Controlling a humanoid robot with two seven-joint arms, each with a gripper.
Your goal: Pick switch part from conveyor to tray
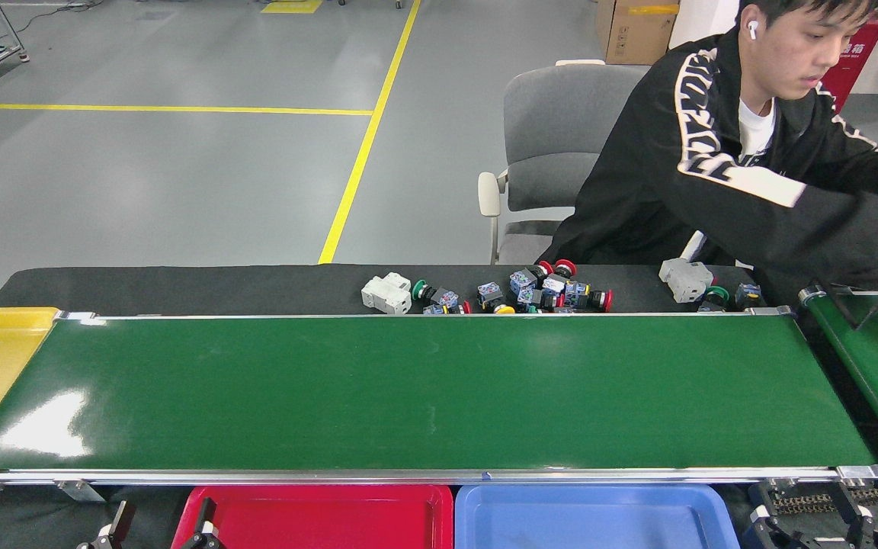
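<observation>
Nearest the camera, at 6 o'clock, sat a red plastic tray (317, 518) and a blue plastic tray (599, 518), side by side just below the near rail, both showing bare floors in the part visible. Left gripper's two black fingers, spread apart, poked in at 7 o'clock; only tips showed, and nothing visible in them. Right gripper (812, 522) at 5 o'clock was a dark block, aperture unreadable. Long glossy dark-green conveyor belt (424, 389) with silver rails spanned the centre and carried no part at all. Switch parts (542, 290), small grey-blue bodies with red, green and yellow caps, lay heaped on the black table strip at 12 o'clock, just beyond the far rail, with white blocky units (387, 294) beside them. Person in a black jacket (721, 175) at 2 o'clock reached toward the short angled green belt (873, 366) at 3 o'clock. Judgement: waiting phase. Do it well by holding clear of the belt, picking the arm nearer the arriving part, gripping the body not the cap, then dropping straight back into a tray.
</observation>
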